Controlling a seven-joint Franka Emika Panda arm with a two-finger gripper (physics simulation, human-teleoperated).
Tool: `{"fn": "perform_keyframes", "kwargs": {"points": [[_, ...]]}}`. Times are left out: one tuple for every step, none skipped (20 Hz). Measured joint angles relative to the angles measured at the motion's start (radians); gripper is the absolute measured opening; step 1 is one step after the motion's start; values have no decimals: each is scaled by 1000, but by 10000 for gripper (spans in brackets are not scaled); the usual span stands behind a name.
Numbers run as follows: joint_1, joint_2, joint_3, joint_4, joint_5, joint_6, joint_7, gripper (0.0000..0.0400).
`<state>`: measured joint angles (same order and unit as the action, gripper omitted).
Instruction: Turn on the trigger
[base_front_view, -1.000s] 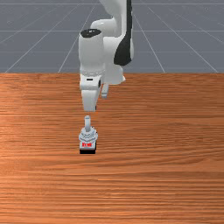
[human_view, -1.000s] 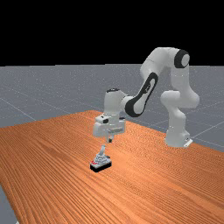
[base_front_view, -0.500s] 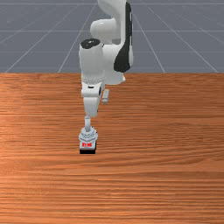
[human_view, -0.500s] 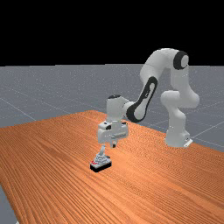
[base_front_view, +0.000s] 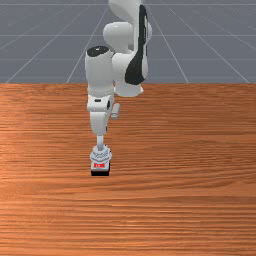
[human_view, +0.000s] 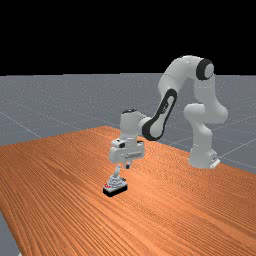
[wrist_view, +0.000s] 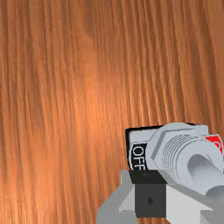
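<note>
Below my hand in the far view, the gripper (human_view: 128, 166) hangs with its fingertips close to the top of the switch's lever (human_view: 117, 171), on the arm's side. The grey toggle switch (base_front_view: 100, 155) stands on a black base, its red label (base_front_view: 99, 165) facing the front view's camera. In the front view my hand hides the fingertips. In the wrist view the gripper (wrist_view: 150, 194) is shut with nothing held, beside the switch's threaded collar (wrist_view: 177, 153) and partly over the edge by the OFF label (wrist_view: 138, 156). The lever (wrist_view: 205, 170) is partly cut off there.
The wooden table (base_front_view: 175, 200) carries the switch. My forearm (human_view: 162, 115) reaches over the table from the arm's base (human_view: 202, 157) at the far view's right.
My hand has come down closer to the switch, then shifted slightly toward the front view's left. The switch and its lever look unmoved.
</note>
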<state>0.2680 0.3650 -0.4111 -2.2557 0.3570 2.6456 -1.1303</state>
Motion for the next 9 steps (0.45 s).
{"fn": "perform_keyframes", "kwargs": {"points": [[-1,1,1,3,0,-1,-3,0],[-3,1,5,-1,11,16,-2,0],[-3,4,4,5,10,11,0,0],[-4,7,5,9,11,10,0,0],[-12,19,11,32,4,-12,-26,0],[-35,26,45,29,65,67,-46,0],[-48,42,55,59,78,67,-53,0],[-52,54,57,93,81,52,-48,0],[-61,69,68,132,93,47,-52,0]]}}
